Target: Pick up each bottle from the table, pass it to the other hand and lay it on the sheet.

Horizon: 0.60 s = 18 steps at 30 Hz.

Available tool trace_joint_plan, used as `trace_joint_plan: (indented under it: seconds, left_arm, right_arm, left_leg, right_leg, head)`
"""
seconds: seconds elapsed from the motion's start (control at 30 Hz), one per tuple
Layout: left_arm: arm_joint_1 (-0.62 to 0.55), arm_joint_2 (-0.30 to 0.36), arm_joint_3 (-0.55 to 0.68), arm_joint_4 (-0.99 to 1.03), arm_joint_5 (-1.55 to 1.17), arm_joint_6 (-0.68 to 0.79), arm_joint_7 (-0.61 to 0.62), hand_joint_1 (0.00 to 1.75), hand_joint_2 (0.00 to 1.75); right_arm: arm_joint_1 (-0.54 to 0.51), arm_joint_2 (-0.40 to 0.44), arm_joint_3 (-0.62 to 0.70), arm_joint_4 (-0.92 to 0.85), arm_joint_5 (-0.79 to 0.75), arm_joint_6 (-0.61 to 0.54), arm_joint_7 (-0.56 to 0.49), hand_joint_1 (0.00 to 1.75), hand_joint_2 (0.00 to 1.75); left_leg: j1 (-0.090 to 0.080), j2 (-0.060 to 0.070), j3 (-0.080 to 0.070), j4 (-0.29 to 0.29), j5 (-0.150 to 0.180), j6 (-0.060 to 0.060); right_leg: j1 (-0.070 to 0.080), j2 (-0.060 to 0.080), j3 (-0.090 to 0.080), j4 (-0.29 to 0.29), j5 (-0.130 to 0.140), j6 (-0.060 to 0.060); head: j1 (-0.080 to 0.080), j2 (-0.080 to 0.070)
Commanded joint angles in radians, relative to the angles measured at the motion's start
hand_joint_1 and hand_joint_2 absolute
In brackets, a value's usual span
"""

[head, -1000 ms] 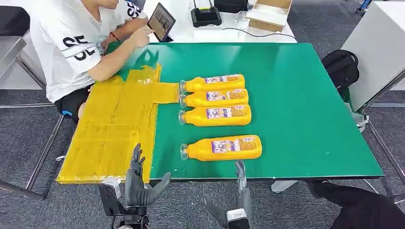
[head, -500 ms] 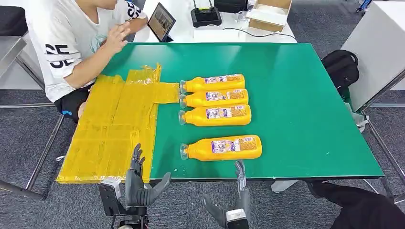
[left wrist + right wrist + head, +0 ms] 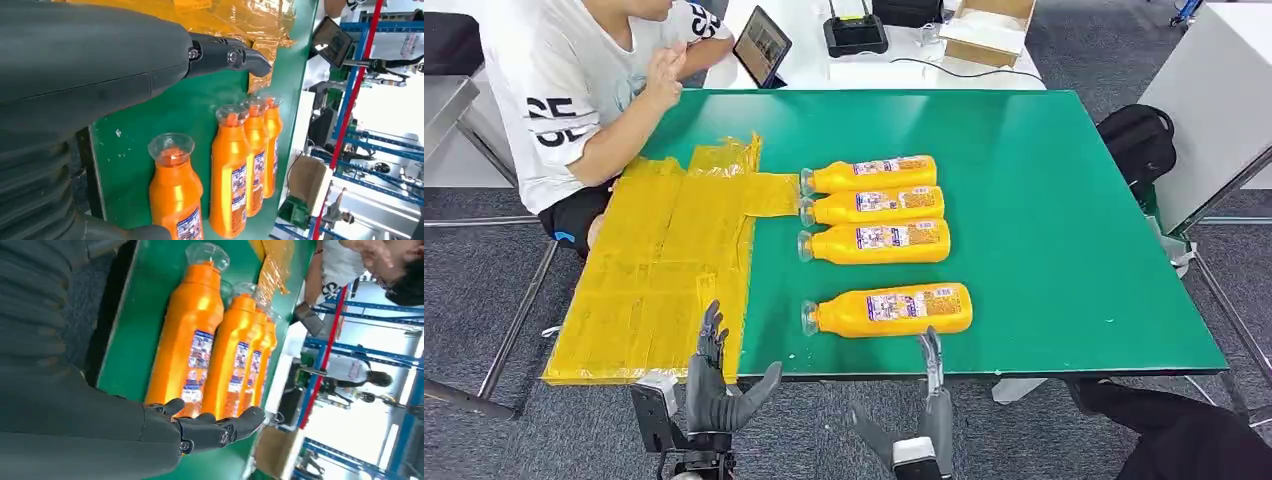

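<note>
Four orange bottles [image 3: 887,310] are lying on their sides on the green surface [image 3: 1044,220], beside the yellow sheet [image 3: 659,270]. The left hand [image 3: 714,385] and right hand [image 3: 924,410] are hovering at the near edge, fingers spread, grasping nothing.

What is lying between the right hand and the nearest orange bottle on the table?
Nothing: in the head view only bare green table separates the right hand from the nearest bottle.
</note>
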Motion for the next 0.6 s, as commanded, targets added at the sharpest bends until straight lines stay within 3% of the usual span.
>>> trace_joint_plan:
  seconds: [0.03, 0.23, 0.33, 0.6]
  left_arm:
    - [-0.071, 0.007, 0.031, 0.058, 0.022, -0.077, 0.013, 0.00, 1.75]
    - [-0.085, 0.003, 0.049, 0.068, 0.063, -0.136, 0.030, 0.00, 1.75]
    - [-0.084, -0.001, 0.068, 0.068, 0.040, -0.128, 0.028, 0.00, 1.75]
    - [-0.069, -0.009, 0.105, 0.047, -0.011, -0.132, 0.016, 0.00, 1.75]
  right_arm:
    - [-0.063, -0.078, -0.059, -0.155, 0.289, -0.019, 0.111, 0.00, 1.75]
    - [-0.131, -0.123, -0.106, -0.203, 0.406, 0.020, 0.175, 0.00, 1.75]
    - [-0.176, -0.165, -0.117, -0.172, 0.511, 0.097, 0.297, 0.00, 1.75]
    - [-0.245, -0.234, -0.145, -0.092, 0.636, 0.207, 0.455, 0.00, 1.75]
  left_leg:
    - [-0.001, 0.000, 0.001, -0.001, 0.000, 0.001]
    - [-0.001, 0.001, 0.002, -0.001, 0.000, 0.001]
    - [-0.001, 0.000, 0.003, -0.001, 0.000, 0.001]
    - [-0.001, 0.002, 0.005, -0.001, -0.001, 0.002]
  right_leg:
    - [0.000, -0.001, 0.001, -0.001, 0.000, -0.001]
    - [0.000, 0.000, 0.002, -0.001, 0.000, -0.001]
    - [0.000, -0.001, 0.003, -0.001, 0.000, -0.002]
    - [0.000, 0.000, 0.005, -0.002, 0.001, -0.002]
  head:
    - [0.000, 0.000]
    - [0.000, 0.000]
    - [0.000, 0.000]
    - [0.000, 0.000]
